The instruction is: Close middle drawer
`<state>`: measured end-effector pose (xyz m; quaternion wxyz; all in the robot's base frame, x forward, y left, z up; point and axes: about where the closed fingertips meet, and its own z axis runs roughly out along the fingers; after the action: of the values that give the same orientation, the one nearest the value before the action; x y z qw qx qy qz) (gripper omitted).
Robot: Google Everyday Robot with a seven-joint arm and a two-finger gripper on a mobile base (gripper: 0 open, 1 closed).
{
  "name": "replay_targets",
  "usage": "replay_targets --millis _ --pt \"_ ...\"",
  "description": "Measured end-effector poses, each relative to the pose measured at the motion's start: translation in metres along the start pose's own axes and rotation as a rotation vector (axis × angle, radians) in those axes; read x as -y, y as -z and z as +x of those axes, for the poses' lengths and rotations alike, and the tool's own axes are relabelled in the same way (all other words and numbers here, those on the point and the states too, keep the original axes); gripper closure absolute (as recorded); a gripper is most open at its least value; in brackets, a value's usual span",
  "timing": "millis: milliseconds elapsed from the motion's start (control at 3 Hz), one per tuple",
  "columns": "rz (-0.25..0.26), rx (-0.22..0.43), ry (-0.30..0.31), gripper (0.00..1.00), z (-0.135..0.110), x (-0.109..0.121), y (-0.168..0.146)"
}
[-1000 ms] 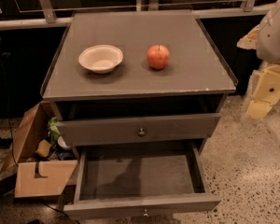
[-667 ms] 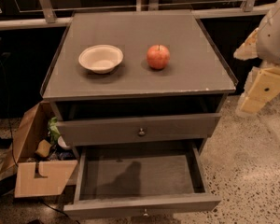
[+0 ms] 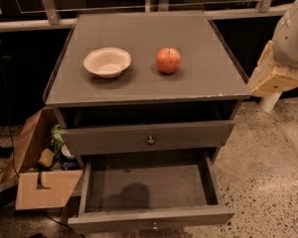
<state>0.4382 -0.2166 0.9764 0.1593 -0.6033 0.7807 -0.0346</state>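
The middle drawer (image 3: 149, 187) is pulled far out at the bottom of the view. It is wide, shallow, dark grey and empty, and its front panel (image 3: 114, 221) carries a small round knob (image 3: 154, 226). Above it, another grey drawer (image 3: 109, 139) with a like knob (image 3: 150, 140) stands slightly out under the cabinet top. My gripper (image 3: 272, 77) hangs in the air at the right edge of the view. It is beside the cabinet's right front corner, above the height of the top, and touches nothing. It is well above and to the right of the open drawer.
On the cabinet top (image 3: 139, 83) sit a white bowl (image 3: 108, 62) and a red apple (image 3: 168, 60). An open cardboard box (image 3: 42, 182) with odds and ends stands on the floor to the left. Speckled floor (image 3: 268, 182) lies to the right.
My gripper has partly closed, while my arm has stayed almost in place. The drawers, bowl and apple have not moved.
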Motion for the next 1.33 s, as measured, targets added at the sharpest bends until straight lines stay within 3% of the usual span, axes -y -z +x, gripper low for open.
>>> replay_targets --millis 333,667,1000,1333 --pt "0.007 -0.013 -0.02 0.92 0.009 -0.007 -0.007" --pt "-0.002 -0.006 -0.06 1.0 0.022 -0.039 -0.025" --pt "-0.09 -0.021 -0.123 1.0 0.043 -0.087 -0.079" --pt "-0.238 -0.071 -0.167 1.0 0.064 -0.143 -0.15"
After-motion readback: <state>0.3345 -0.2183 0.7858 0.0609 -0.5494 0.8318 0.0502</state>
